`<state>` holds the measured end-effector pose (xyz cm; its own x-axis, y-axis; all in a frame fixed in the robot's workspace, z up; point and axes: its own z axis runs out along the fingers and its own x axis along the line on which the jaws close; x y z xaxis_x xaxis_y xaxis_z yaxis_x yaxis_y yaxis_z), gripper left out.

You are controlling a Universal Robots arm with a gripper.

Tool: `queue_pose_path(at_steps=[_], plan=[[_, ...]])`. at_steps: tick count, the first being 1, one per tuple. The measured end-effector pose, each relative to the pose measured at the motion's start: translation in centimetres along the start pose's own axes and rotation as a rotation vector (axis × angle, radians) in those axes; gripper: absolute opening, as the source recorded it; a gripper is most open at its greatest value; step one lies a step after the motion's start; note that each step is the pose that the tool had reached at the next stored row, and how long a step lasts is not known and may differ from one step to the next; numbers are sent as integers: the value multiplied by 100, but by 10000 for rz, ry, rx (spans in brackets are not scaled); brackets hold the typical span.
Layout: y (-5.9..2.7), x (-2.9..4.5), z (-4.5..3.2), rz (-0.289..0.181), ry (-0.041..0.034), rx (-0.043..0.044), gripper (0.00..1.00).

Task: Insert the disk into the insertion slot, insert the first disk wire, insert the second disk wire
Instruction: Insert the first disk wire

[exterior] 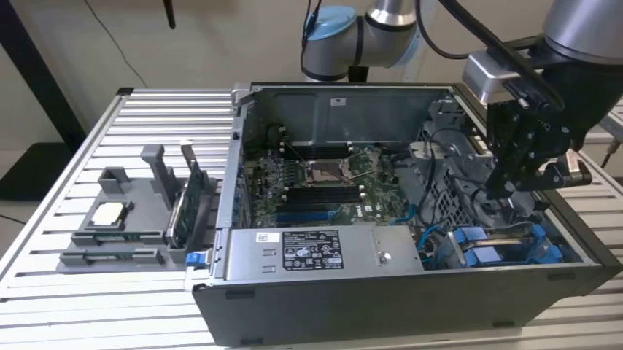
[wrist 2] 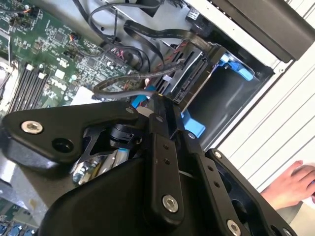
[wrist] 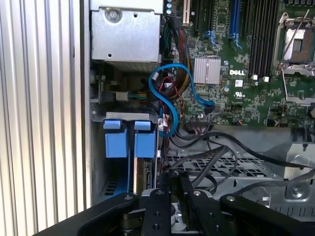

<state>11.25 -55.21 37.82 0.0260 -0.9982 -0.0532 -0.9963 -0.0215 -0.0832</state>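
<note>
In the exterior view, the open computer case [exterior: 389, 313] sits mid-surface [exterior: 58, 292]. The parts rack [exterior: 127, 233] is just beside it at its 9 o'clock. Inside the case, the motherboard [exterior: 322, 182] lies flat on the bottom toward 10 o'clock, and the power supply [exterior: 311, 251] is at 7 o'clock against the near wall. The drive bay [exterior: 506, 248] is tucked in the 4 o'clock corner. The disk [wrist 2: 189, 78] sits in that bay, with the pincer [exterior: 504, 191] hanging right above it.

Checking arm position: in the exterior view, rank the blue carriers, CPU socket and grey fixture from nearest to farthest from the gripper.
1. The blue carriers, just beneath the gripper, inside the case.
2. The CPU socket, mid-board.
3. The grey fixture, outside the case, exterior view's left.
</note>
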Motion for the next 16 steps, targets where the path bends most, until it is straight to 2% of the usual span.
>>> queue_pose_path(at_steps=[6,11,16], plan=[[-84,34,78,0,0,-3,19],[-151,94,149,4,0,-11,19],[-231,127,217,8,-1,-63,19]])
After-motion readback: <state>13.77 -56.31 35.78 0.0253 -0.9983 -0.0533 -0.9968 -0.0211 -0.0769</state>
